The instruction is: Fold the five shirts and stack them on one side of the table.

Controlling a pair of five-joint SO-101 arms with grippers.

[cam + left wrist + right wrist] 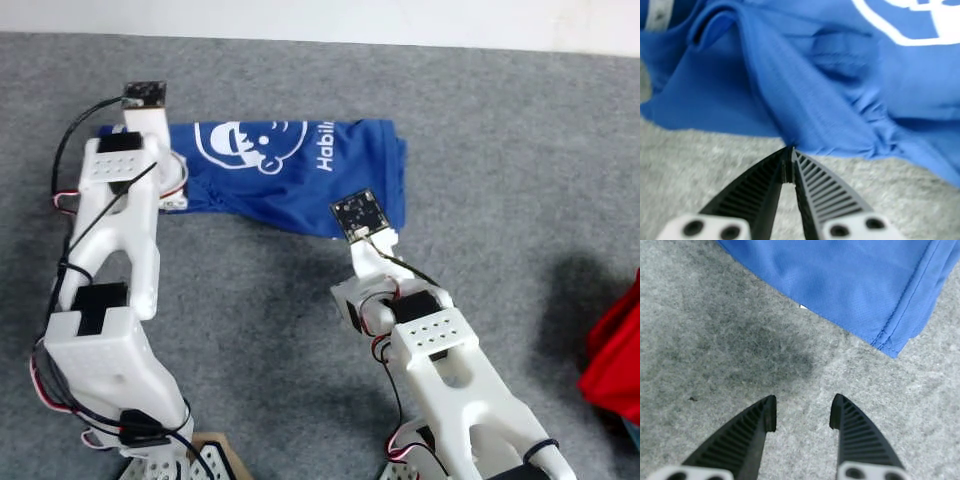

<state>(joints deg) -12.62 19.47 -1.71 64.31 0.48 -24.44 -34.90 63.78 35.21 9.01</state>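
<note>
Left claw point(790, 152) nips blue shirt point(840, 100); most of the job lies ahead

Closest to the left wrist lens, the left claw's two black ribbed fingers point(820, 185) are pressed together. Their tips meet right on the near hem of the blue shirt. A ridge of cloth runs up from that spot, so the claw appears to be gripping the hem rather than merely touching it. The right claw point(802, 412) is spread apart with nothing between its tips. It hangs over bare grey table point(715, 340), just short of a corner of the shirt.

From above, the shirt lies as a long band across the far part of the table, between the two arms, with its white print facing up. It looks part-folded: narrowed into a strip, with loose, rumpled cloth at the left claw's end. On that reading, one of the five shirts is in hand and not yet finished, and the stacking on one side remains to be done.

A red cloth point(615, 350) sits at the table's edge on the right arm's side, well apart from the blue shirt. The frame cuts it off, so it cannot be told whether it is a shirt, folded or loose. In the overhead view the wrist cameras cover both claws' tips. How many layers the blue shirt is folded into is hard to make out.
</note>
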